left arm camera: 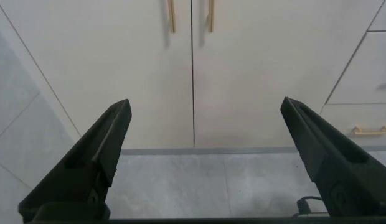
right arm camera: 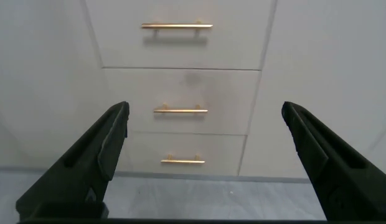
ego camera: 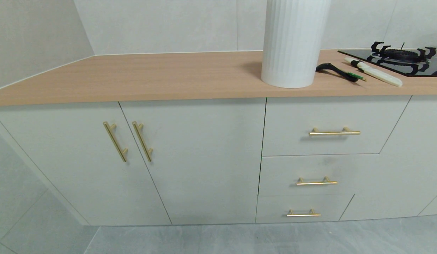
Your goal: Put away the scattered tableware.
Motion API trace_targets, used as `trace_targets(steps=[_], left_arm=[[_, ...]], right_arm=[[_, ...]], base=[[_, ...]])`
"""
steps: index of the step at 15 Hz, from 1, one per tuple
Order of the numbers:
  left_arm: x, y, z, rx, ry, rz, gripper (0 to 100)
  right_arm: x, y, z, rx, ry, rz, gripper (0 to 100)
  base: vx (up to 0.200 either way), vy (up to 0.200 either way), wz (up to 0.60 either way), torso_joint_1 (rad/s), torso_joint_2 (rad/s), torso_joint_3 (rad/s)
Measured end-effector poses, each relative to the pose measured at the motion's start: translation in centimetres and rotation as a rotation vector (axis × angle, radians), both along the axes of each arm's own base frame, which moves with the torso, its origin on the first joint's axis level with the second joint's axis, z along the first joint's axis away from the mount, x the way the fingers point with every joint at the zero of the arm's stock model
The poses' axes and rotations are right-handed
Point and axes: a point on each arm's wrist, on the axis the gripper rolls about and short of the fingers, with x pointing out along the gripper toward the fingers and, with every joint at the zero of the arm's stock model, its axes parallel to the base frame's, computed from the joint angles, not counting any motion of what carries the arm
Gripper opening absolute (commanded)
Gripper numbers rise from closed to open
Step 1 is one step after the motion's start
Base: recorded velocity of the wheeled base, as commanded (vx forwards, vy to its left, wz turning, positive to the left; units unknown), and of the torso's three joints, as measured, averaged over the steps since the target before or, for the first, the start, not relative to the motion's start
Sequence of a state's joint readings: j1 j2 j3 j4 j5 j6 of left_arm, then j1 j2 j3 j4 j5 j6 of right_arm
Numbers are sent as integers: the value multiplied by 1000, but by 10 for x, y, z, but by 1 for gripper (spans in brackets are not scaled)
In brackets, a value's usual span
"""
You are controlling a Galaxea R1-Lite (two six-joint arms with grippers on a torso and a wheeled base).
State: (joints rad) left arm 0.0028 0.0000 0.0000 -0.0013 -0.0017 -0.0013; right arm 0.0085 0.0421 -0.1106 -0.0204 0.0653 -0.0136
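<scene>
Here we are in front of the kitchen unit, and the tableware is up in the upper right of the head view. A black-handled utensil [ego camera: 340, 72] lies flat on the worktop [ego camera: 151, 76], and a white utensil [ego camera: 375, 73] lies just beside it on the side of the hob [ego camera: 403, 60]. We cannot tell whether the two touch at their tips. A tall ribbed white container [ego camera: 294, 42] stands just to their left, close to the front edge.

Both arms are low. The left gripper [left arm camera: 205, 106] faces the cabinet doors [ego camera: 133, 158] near the floor [left arm camera: 199, 186], its fingers [left arm camera: 99, 155] wide apart and holding nothing. The right gripper [right arm camera: 205, 107] faces the drawers [right arm camera: 180, 93], its fingers [right arm camera: 96, 155] spread just as wide and equally bare.

We judge both utensils to be light, stiff and slim. They lie flat on the wood, so there is little height to pinch, and the smooth white one may slip. The best hold looks to be across the handle at mid-length, fingers coming straight down. The container looks tall and possibly breakable, so we would give it room when approaching.
</scene>
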Motion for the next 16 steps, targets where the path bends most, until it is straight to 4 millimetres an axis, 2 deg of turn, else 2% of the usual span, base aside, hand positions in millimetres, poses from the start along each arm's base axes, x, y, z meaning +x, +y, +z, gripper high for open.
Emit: trace_targets(steps=[4, 7, 13, 16], left_arm=[[0, 0, 0, 0, 0, 0, 100], [0, 0, 0, 0, 0, 0, 100], [0, 0, 0, 0, 0, 0, 100], [0, 0, 0, 0, 0, 0, 100]], right_arm=[[16, 1, 25, -5, 108, 56, 100], [41, 2, 49, -3, 226, 84, 100], [115, 7, 85, -14, 433, 121, 100], [154, 17, 91, -42, 497, 185, 100]], base=[[0, 0, 0, 0, 0, 0], [0, 0, 0, 0, 0, 0], [0, 0, 0, 0, 0, 0], [0, 0, 0, 0, 0, 0]])
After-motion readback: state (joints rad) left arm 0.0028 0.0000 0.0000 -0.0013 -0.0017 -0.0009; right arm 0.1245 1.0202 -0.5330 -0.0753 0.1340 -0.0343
